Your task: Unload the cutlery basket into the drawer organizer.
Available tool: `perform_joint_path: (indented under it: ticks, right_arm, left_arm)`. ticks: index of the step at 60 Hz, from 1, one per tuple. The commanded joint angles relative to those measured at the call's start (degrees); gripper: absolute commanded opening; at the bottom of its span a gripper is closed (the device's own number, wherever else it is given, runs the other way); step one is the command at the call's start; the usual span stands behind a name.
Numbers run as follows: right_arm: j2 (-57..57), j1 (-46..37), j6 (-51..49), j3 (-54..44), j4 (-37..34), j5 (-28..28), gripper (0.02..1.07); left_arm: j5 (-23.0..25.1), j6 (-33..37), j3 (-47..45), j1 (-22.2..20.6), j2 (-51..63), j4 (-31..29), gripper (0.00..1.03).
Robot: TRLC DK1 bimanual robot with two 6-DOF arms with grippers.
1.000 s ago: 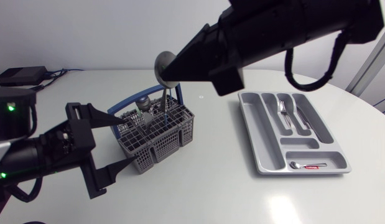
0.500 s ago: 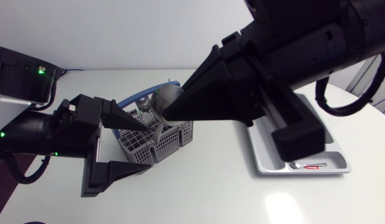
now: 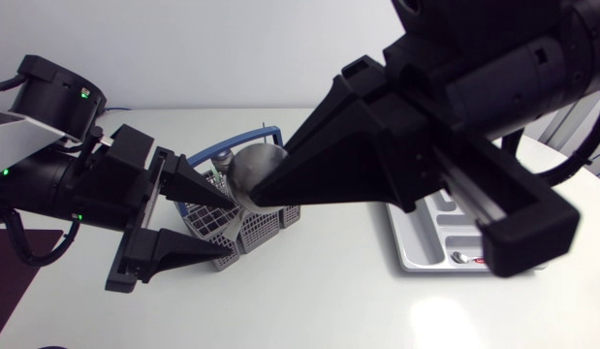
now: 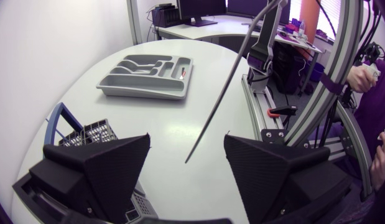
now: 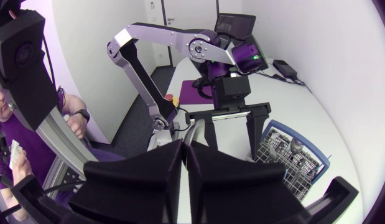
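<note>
My right gripper [image 3: 267,190] is shut on a metal ladle [image 3: 253,174], whose round bowl shows at the fingertips above the grey cutlery basket [image 3: 243,231] with its blue handle. The ladle's long thin handle [image 4: 223,93] hangs between the fingers of my left gripper [image 4: 187,142], which stand apart on either side without touching it. In the head view the left gripper [image 3: 227,225] is open just left of the basket. The grey drawer organizer [image 3: 416,254] lies at the right, mostly hidden by my right arm. In the right wrist view the right gripper [image 5: 185,148] is shut.
The basket [image 5: 292,158] still holds several utensils. The organizer [image 4: 145,78] holds a few pieces, among them a small spoon with red on it [image 3: 477,258]. Bare white tabletop lies between basket and organizer and along the front.
My right gripper has carried the ladle toward the left gripper. My left arm has risen and moved right, bringing its fingers around the ladle's handle; they have narrowed a little.
</note>
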Motion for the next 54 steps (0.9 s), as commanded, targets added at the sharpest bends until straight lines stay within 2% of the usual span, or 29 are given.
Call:
perform_joint_path:
  ticks: [1, 9, 16, 19, 41, 49, 54]
  right_arm:
    - [-0.63, 0.14, -0.83, -0.66, -0.32, -0.98, 0.08]
    - [-0.72, 0.14, -0.91, -0.66, -0.23, -1.42, 0.08]
    - [-0.72, 0.05, -1.0, -0.66, -0.23, -1.6, 0.08]
    - [-0.72, 0.05, -1.0, -0.66, -0.14, -1.77, 0.08]
    - [-1.51, -0.92, -0.91, -1.01, 0.48, -1.95, 0.11]
    - [-2.82, -1.88, 0.23, -1.1, 1.62, -1.95, 0.38]
    - [-3.7, -2.5, 0.4, -1.1, 1.97, -1.95, 0.42]
  left_arm:
    - [1.46, 2.09, 1.93, 0.07, 0.83, -1.22, 0.59]
    - [2.77, 2.35, 2.19, -0.1, 0.83, -2.45, 0.39]
    - [3.13, 2.44, 2.11, -0.98, 0.92, -3.15, 0.15]
    - [3.39, 2.44, 1.93, -1.16, 0.92, -3.15, 0.07]
    - [4.53, 5.07, 1.05, -2.83, 2.77, -6.93, 0.03]
    - [4.53, 5.25, 1.05, -3.36, 3.12, -7.28, 0.03]
    - [4.62, 6.22, 1.75, -3.36, 3.12, -8.69, 0.03]
